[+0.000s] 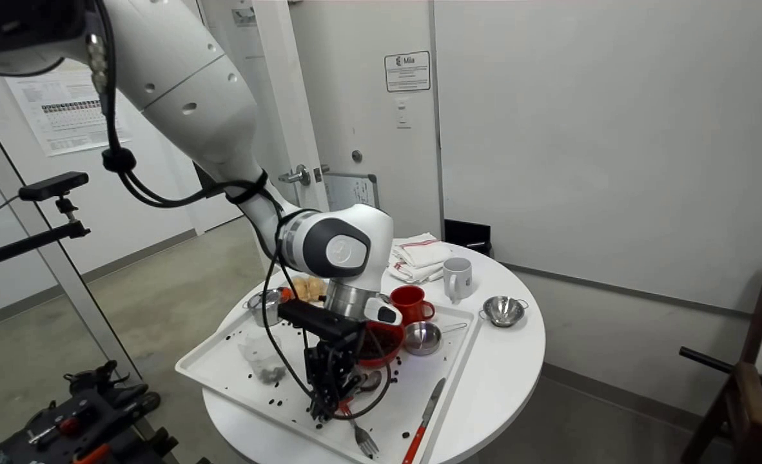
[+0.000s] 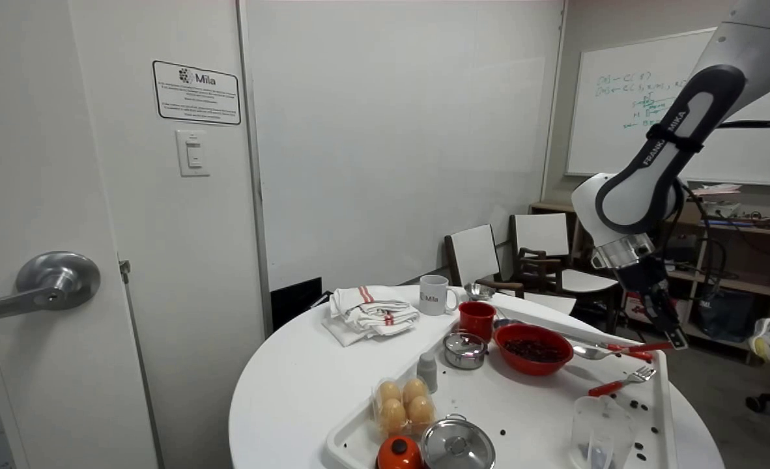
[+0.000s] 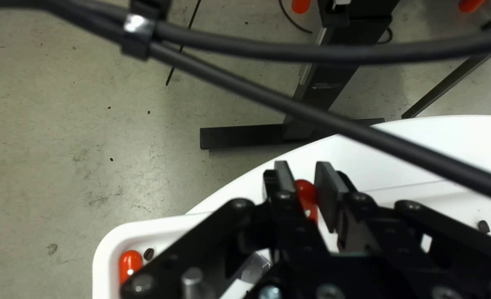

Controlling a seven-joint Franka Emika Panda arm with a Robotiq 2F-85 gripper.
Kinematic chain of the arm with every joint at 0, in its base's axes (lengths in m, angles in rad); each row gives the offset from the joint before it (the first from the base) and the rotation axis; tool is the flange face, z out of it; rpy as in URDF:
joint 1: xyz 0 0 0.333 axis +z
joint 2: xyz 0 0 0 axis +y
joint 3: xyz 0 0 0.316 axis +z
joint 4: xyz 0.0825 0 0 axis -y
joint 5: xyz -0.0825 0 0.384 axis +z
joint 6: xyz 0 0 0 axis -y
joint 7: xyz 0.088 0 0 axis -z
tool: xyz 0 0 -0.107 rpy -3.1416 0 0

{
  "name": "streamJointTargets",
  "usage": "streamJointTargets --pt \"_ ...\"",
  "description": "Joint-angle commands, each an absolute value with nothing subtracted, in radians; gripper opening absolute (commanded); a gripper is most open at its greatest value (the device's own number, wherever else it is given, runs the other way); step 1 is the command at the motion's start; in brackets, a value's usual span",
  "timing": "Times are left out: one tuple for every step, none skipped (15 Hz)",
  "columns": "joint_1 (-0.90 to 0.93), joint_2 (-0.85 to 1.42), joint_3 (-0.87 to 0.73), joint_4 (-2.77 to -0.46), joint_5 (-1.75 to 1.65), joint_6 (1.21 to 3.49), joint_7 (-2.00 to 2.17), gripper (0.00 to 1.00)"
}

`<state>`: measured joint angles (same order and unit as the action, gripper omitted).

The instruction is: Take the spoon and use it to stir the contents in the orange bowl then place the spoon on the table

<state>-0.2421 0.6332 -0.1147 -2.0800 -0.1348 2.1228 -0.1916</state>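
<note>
Spoon held just right of the bowl in an exterior view, head outside it; can't tell if the head touches the bowl or the white tray. Bowl has dark beans in it and stands on the tray, tray on the round table; more beans scattered on the tray.

Same view, left to right, all relative to the bowl: White towels, folded pile, left and farther back, well apart. Orange knobbed thing, left and nearer the camera, cut off at the bottom edge. Eggs in a clear pack, left, nearer. Grey shaker, left, slightly nearer. White mug, left, farther back. Lidded metal pot, left, nearer. Small metal pot, near, on the left. Red cup, near, back left. Metal colander, back left, partly hidden. Clear plastic jug, right, nearer. Fork, red handle, right, slightly nearer. Knife, red handle too, right of it in both exterior views. Gripper, right of it, well apart; fingers pinched on the end of the spoon's red handle, nearly together, just the handle between; wrist view shows the red end there.
</note>
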Motion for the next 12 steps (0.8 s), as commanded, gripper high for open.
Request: streamJointTargets --pt "-0.272 0.725 -0.100 -1.984 -0.082 2.114 -0.239 0.07" --pt "-0.274 0.745 -0.098 -1.963 -0.077 2.113 -0.242 0.07" --pt "-0.280 0.762 -0.097 -1.943 -0.070 2.115 -0.245 0.07" --pt "-0.287 0.781 -0.097 -1.922 -0.063 2.118 -0.248 0.07" --pt "-0.291 0.797 -0.098 -1.906 -0.059 2.125 -0.249 0.07" --pt "-0.292 0.814 -0.101 -1.890 -0.058 2.132 -0.244 0.07" --pt "-0.295 0.827 -0.100 -1.876 -0.057 2.134 -0.246 0.07" --pt "-0.293 0.841 -0.103 -1.862 -0.062 2.141 -0.241 0.07" --pt "-0.293 0.854 -0.103 -1.850 -0.066 2.148 -0.241 0.07" --pt "-0.290 0.868 -0.105 -1.836 -0.073 2.155 -0.240 0.07" --pt "-0.286 0.881 -0.107 -1.824 -0.079 2.163 -0.237 0.07" --pt "-0.285 0.897 -0.105 -1.806 -0.081 2.166 -0.240 0.07"
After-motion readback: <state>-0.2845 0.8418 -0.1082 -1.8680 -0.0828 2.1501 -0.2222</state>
